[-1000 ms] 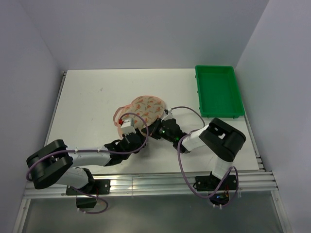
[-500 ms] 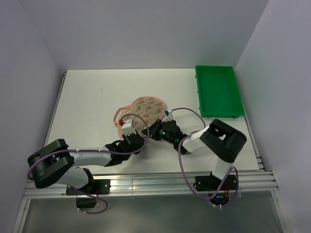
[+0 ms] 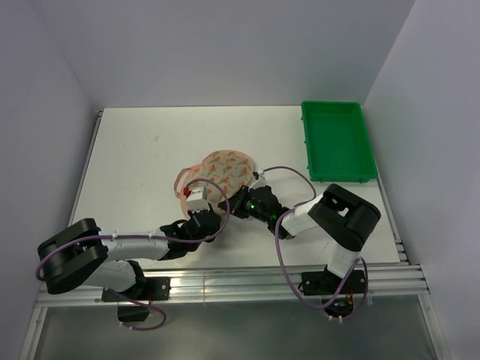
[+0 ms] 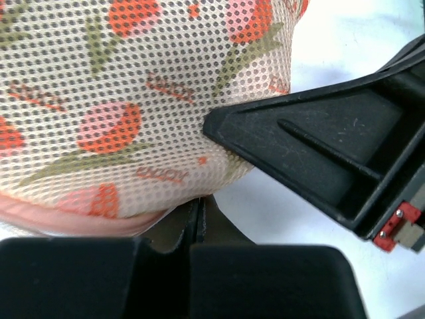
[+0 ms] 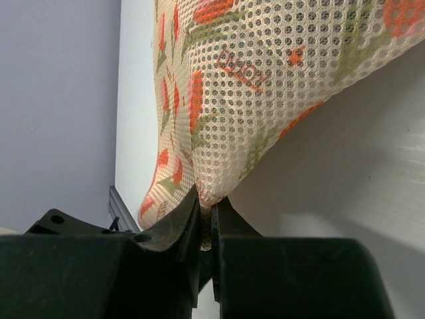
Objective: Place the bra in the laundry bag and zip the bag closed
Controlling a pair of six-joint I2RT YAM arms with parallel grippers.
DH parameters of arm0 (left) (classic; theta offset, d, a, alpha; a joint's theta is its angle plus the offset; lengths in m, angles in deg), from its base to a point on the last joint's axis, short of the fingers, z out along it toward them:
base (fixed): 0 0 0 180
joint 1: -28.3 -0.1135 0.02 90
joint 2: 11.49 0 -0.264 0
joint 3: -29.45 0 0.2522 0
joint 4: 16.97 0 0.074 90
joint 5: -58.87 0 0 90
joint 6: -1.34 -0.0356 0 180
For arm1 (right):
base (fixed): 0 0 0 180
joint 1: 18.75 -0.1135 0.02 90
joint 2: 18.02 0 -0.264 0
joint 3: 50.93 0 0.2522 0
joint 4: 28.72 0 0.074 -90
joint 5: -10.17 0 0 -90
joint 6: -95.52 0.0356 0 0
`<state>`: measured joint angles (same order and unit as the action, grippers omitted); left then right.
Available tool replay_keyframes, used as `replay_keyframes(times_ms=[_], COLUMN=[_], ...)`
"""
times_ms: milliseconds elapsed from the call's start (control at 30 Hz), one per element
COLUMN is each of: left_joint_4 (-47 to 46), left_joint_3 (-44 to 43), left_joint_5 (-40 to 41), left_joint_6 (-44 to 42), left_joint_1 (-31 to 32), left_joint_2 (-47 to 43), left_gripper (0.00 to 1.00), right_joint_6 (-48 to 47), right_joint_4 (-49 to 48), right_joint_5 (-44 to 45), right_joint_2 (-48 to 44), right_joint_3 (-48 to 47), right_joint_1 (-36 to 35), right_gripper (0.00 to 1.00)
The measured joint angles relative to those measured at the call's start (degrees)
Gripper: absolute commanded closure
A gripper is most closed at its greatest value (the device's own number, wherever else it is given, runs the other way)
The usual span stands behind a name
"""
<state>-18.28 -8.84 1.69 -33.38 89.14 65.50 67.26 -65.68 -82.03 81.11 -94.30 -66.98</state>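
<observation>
**Zip step in hand**

The laundry bag (image 3: 225, 166) lay on the table (image 3: 135, 165). The right gripper (image 5: 207, 211) pinched its mesh. The left gripper (image 4: 197, 211) was closed at its pink trim, hold uncertain. The bra was hidden, probably inside. The next move called for a steady zip pull.

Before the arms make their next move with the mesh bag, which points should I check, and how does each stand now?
1. Right pincer shut on the laundry bag mesh: ok.
2. Left pincer shut at the pink trim; real hold on it: cannot tell.
3. Bra inside the bag: cannot tell, it is not visible.
4. Zip closed: cannot tell.
5. Green tray apart from both arms: ok.
</observation>
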Motion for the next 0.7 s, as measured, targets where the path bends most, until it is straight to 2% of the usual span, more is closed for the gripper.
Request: replay_keyframes(times_ms=[233,400,667,700], left_joint_4=[1.88,5.05,9.53,9.68], left_joint_3=[4.81,6.43,9.05,9.05], left_joint_5=[0.02,0.11,0.92,0.90], left_joint_6=[2.47,3.13,5.95,6.25], left_joint_1=[0.48,0.48,0.37,0.37], left_joint_2=[-8.20,-10.82,-15.85,-16.48], left_gripper=[1.00,1.00,1.00,1.00], right_joint_6=[-1.18,-3.17,-11.17,-12.20], right_joint_4=[0.44,1.81,14.03,15.72], right_joint_5=[-3.30,-5.44,-14.91,-16.15], right_joint_2=[0.00,-0.28,-0.81,-0.74], right_joint_3=[0.00,0.00,-4.17,-5.38], right_joint_1=[1.36,3.87,10.80,11.37], right_gripper=[1.00,1.00,1.00,0.94])
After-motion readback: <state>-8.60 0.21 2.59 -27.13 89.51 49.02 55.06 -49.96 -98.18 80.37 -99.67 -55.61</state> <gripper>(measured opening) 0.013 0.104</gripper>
